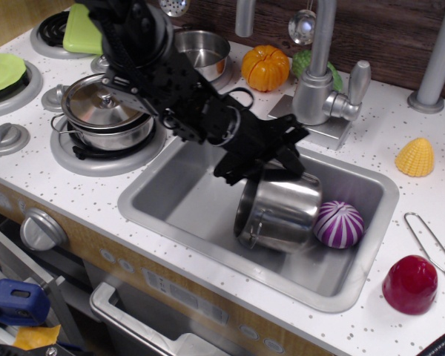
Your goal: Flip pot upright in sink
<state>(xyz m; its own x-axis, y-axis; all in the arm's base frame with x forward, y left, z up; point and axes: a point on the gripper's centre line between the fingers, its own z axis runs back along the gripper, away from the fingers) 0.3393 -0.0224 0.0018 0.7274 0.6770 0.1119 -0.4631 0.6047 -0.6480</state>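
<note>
The shiny steel pot (279, 213) is in the grey sink (178, 204), tilted on its side with its open rim end toward the left and its base to the right, touching the purple striped ball. Its thin loop handle shows on the lower side. My black gripper (282, 167) reaches in from the upper left and is shut on the pot's upper rim. The pot's opening shows at its left side, below the fingers.
A purple-and-white striped ball (340, 224) lies in the sink right of the pot. The faucet (322, 81) stands behind. A lidded pot (106, 113) sits on the left burner, a saucepan (200, 52) behind it. A red object (409, 284) and wire tongs (434, 245) lie at right.
</note>
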